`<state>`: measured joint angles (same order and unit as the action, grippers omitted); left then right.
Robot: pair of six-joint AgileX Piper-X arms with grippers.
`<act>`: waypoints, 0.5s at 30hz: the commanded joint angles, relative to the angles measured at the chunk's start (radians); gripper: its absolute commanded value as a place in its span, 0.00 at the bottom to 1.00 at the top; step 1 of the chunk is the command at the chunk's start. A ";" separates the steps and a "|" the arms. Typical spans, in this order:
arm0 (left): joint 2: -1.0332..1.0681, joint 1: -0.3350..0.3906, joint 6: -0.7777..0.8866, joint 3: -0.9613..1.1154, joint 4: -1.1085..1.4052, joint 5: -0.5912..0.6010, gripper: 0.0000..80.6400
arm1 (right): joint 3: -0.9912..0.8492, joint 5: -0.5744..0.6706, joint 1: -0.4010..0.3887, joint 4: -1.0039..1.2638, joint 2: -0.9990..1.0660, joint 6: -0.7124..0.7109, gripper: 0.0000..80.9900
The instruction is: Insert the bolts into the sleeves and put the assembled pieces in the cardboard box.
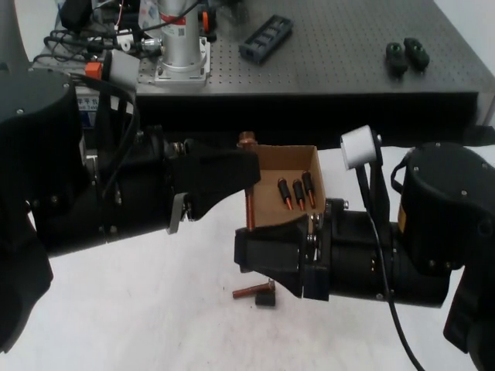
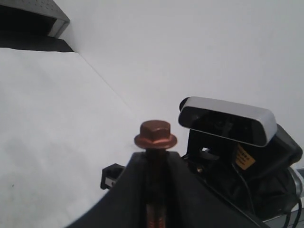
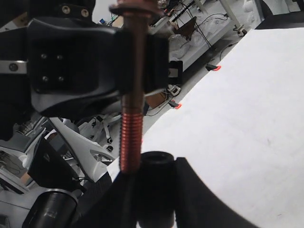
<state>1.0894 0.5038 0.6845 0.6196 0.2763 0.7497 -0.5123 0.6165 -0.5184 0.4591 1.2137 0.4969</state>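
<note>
My left gripper [image 2: 154, 171] is closed tight on a copper bolt [image 2: 155, 134]; I hold it upright, flanged hex head on top, with the shank clamped between my two dark fingers and the head standing clear above them. My right gripper [image 3: 154, 183] is squeezed on a black sleeve [image 3: 155, 164], which sits upright between its fingers with the rim showing. The right wrist view shows the bolt's threaded end coming down level with that rim and just beside it; I cannot tell whether the tip has entered the bore.

From the high view my two arms meet over the middle of the white table [image 1: 139, 309], left gripper above, right gripper below, with the bolt upright between them. The cardboard box [image 1: 288, 157] lies open just behind them, near the dark front edge of the perforated bench [image 1: 348, 46]. Three assembled pieces [image 1: 298, 194] lie side by side inside it, each a copper bolt in a black sleeve; they sit toward the right wall.

On the table just in front of my right gripper lies a loose bolt [image 1: 249, 292] on its side, touching a second sleeve [image 1: 266, 297] at one end. The left wrist view shows my right arm's wrist camera [image 2: 227, 118] just beyond the bolt head; a black tray [image 1: 265, 37] rests far back on the bench.
</note>
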 commanded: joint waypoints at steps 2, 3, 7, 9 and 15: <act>-0.009 0.000 -0.024 0.004 0.011 0.013 0.01 | -0.018 0.001 0.000 0.025 -0.017 0.003 0.03; -0.009 0.000 -0.036 0.004 0.011 0.013 0.01 | -0.015 0.001 0.000 0.025 -0.022 0.003 0.03; -0.009 0.000 -0.042 0.004 0.011 0.013 0.01 | -0.015 -0.045 0.000 0.027 -0.033 -0.004 0.03; -0.009 0.000 -0.046 0.004 0.011 0.013 0.01 | -0.015 -0.054 0.000 0.038 -0.035 -0.004 0.03; -0.009 0.000 -0.067 0.004 0.011 0.013 0.01 | -0.015 -0.054 0.000 0.051 -0.041 -0.012 0.03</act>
<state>1.0894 0.5038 0.6400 0.6196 0.2894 0.7497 -0.5123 0.5907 -0.5194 0.4563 1.2011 0.4969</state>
